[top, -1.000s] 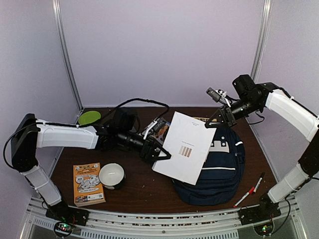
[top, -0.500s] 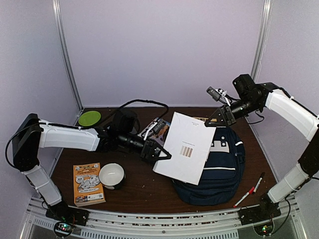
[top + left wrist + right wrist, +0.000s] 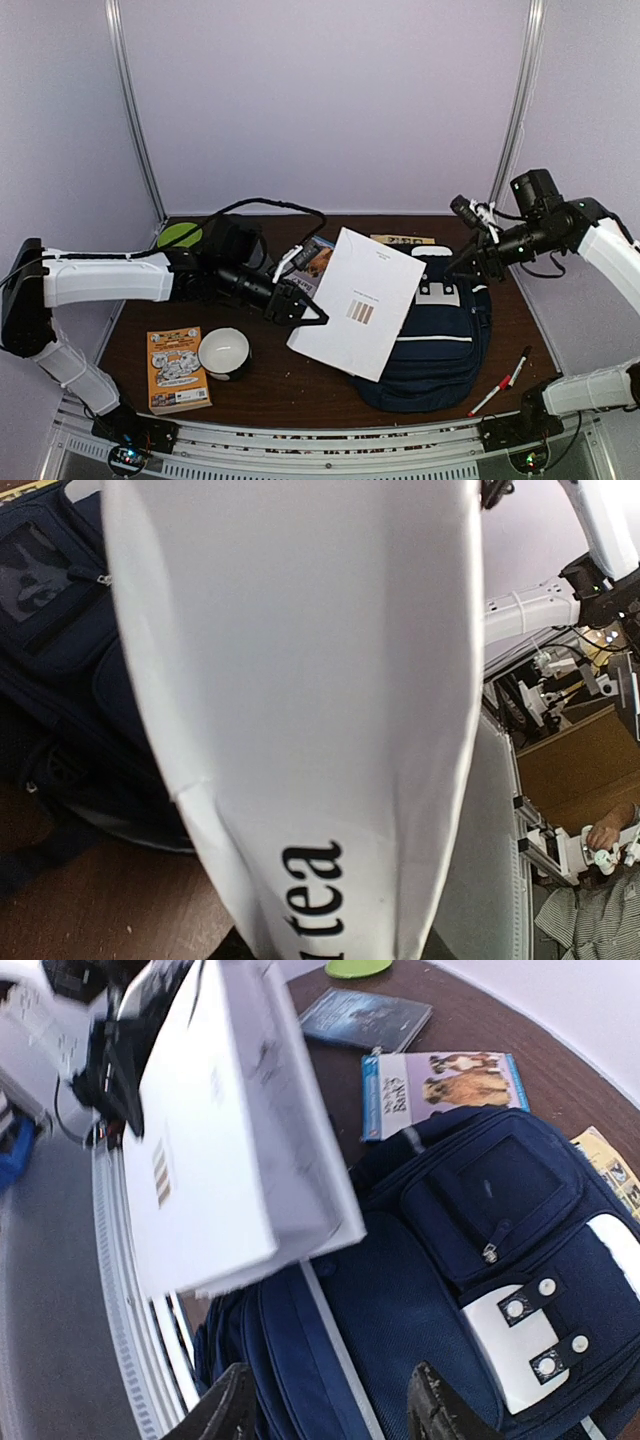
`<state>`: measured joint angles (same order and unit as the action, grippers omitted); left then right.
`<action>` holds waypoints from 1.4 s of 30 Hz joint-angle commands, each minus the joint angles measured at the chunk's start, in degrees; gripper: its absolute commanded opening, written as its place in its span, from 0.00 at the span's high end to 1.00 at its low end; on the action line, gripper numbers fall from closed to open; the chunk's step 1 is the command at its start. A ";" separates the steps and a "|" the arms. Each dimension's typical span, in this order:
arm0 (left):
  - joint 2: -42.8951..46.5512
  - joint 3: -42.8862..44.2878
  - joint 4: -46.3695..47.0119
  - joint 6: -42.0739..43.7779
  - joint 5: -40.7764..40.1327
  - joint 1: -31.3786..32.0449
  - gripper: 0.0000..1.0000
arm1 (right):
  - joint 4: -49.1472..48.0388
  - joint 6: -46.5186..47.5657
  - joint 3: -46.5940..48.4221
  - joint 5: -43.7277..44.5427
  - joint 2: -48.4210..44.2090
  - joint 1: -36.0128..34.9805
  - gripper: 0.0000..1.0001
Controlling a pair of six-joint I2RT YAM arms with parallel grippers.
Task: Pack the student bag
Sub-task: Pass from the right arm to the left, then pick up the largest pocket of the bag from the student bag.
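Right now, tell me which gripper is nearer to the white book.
Left. The left gripper grips the white book by its edge; the right gripper hangs apart, above the backpack.

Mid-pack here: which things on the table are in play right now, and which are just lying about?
In play:
- student bag
- white book, held partly over the bag by the left gripper
- right gripper, open, empty

Lying about, perhaps for later packing:
- orange book
- white bowl
- green disc
- dog book
- red markers
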<state>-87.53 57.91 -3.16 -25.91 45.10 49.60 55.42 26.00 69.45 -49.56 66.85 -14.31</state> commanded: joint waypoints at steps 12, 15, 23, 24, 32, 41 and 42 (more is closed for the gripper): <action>13.13 -2.60 -24.82 5.17 -3.03 -3.32 0.76 | -2.68 12.20 -21.91 35.20 -5.45 -35.80 0.50; 14.23 -3.50 -25.81 5.02 -2.12 -3.52 0.76 | -5.89 11.08 -23.00 37.98 -4.98 -36.85 0.52; 17.14 -5.84 -28.47 5.40 -2.04 -4.25 0.75 | -5.26 12.03 -23.40 34.86 -4.56 -41.37 0.49; 17.31 -6.00 -28.70 5.39 -2.18 -4.52 0.75 | -5.06 12.27 -23.80 34.08 -4.98 -42.27 0.49; 17.92 -5.15 -29.43 4.69 -2.64 -5.30 0.75 | -8.96 10.65 -26.75 37.47 -3.02 -46.17 0.49; 18.19 -4.12 -32.66 5.50 -2.65 -6.05 0.74 | -14.87 8.32 -27.90 44.19 0.98 -46.19 0.58; 18.05 -4.12 -32.80 5.63 -2.51 -6.09 0.74 | -14.71 8.05 -27.69 44.74 0.93 -46.18 0.62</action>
<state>-70.70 51.96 -35.70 -21.52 41.91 44.21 44.05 35.79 42.15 -9.58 67.99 -60.14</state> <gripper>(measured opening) 0.292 0.436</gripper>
